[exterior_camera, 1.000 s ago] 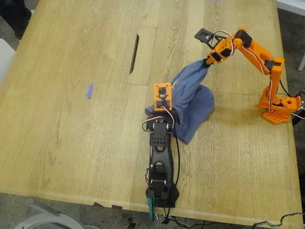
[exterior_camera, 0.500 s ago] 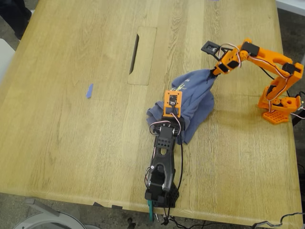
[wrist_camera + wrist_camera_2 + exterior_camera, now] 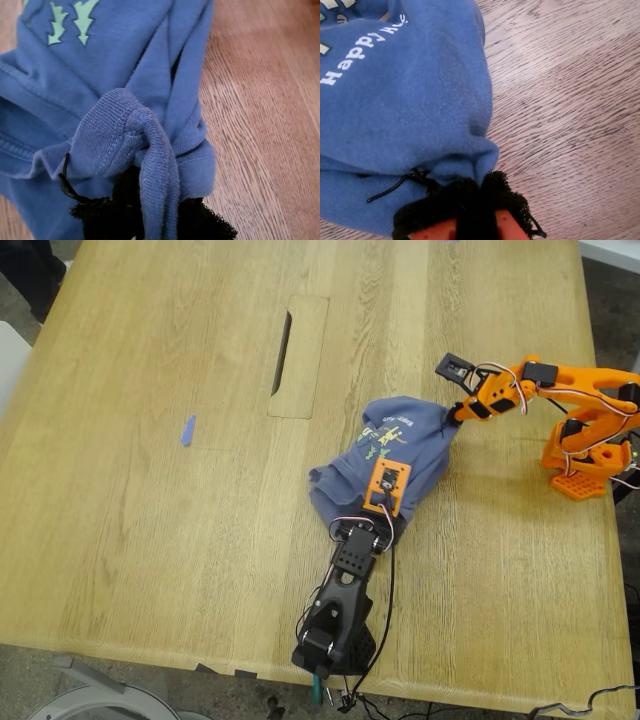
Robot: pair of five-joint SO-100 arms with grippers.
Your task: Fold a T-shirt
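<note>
T-shirt (image 3: 400,445) lies in a crumpled heap on the wooden table (image 3: 150,540), in the half toward the exterior view's right, approx midway btwn near and far edges. Sleeves, hem and true outline can't be made out; folds bury most of it, and the orange cam mount on the black arm covers its near edge. The heap's long axis runs diagonally, from the near end at my first gripper (image 3: 383,520) to the far end at my second gripper (image 3: 457,416). Chest print faces up: green-yellow figure w/ pale lettering, only "Happy" legible in the second wrist view. Fabric is soft slate-blue knit w/ a ribbed, stitched band bunched at the first gripper. Both grippers are clamped on cloth, black padded jaws pinching folds; fingertips themselves hidden by fabric. Tabletop is light wood w/ strong grain. A small blue strip (image 3: 187,430) lies well apart, and a rectangular slotted cover plate (image 3: 298,357) sits flush toward the far edge.
</note>
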